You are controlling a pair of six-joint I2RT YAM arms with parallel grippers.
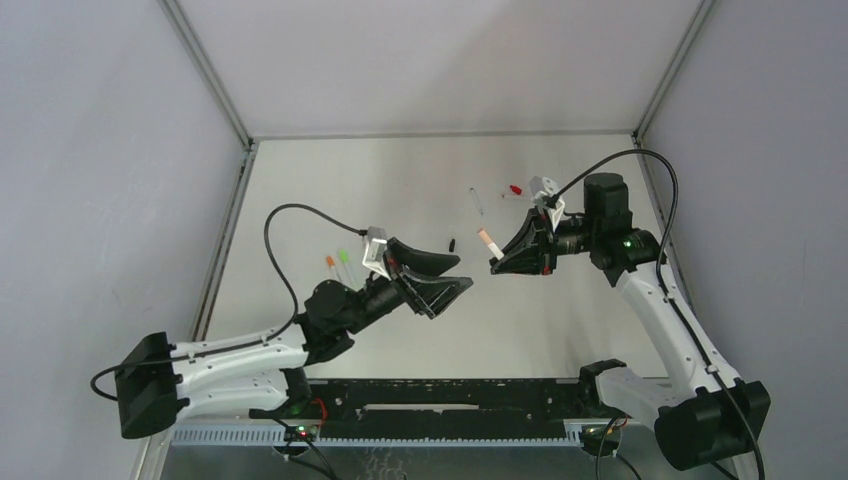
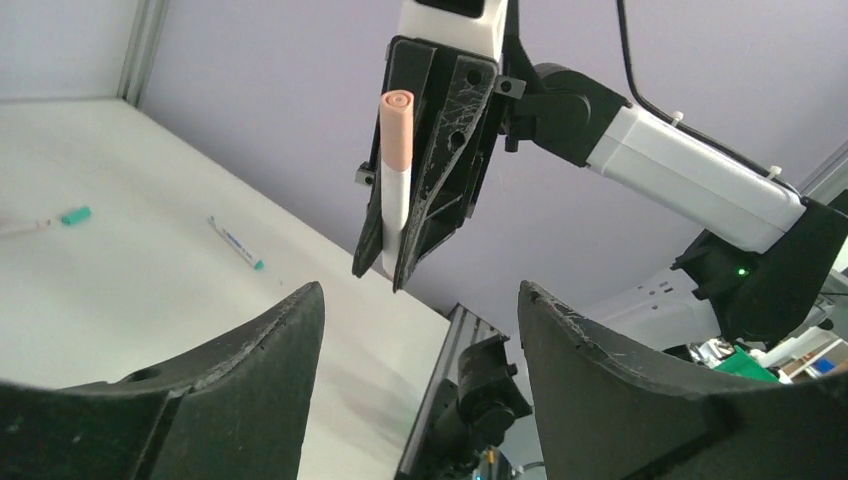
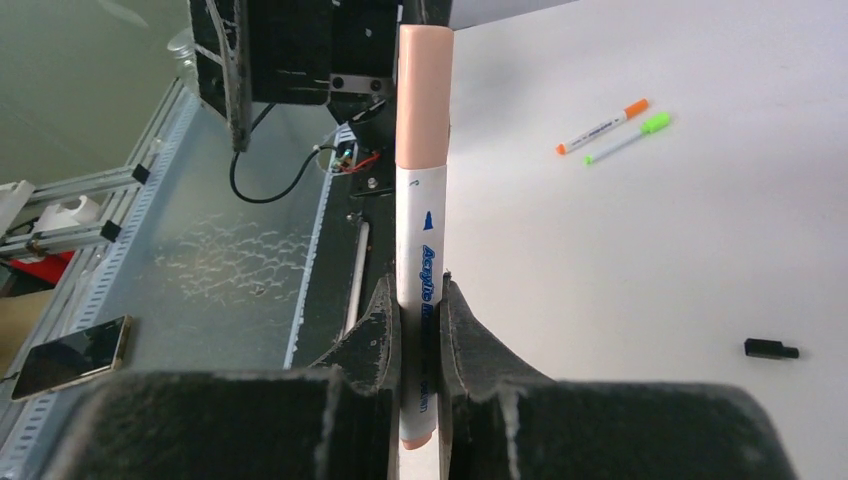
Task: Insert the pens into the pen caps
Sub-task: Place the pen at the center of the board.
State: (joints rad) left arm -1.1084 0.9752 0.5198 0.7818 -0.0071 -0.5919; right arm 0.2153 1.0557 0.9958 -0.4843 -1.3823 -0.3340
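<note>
My right gripper is shut on a white-barrelled pen with a peach cap seated on its upper end. In the top view this pen sticks up and back out of the right gripper, above the table. My left gripper faces it from the left, a short gap away, open and empty. The left wrist view shows the capped pen above and between my spread fingers. An orange-ended pen and a green-ended pen lie side by side on the table. A black cap lies alone.
A teal-tipped pen and a teal cap lie further back on the table. A small red piece lies at the back right. The black rail with the arm bases runs along the near edge.
</note>
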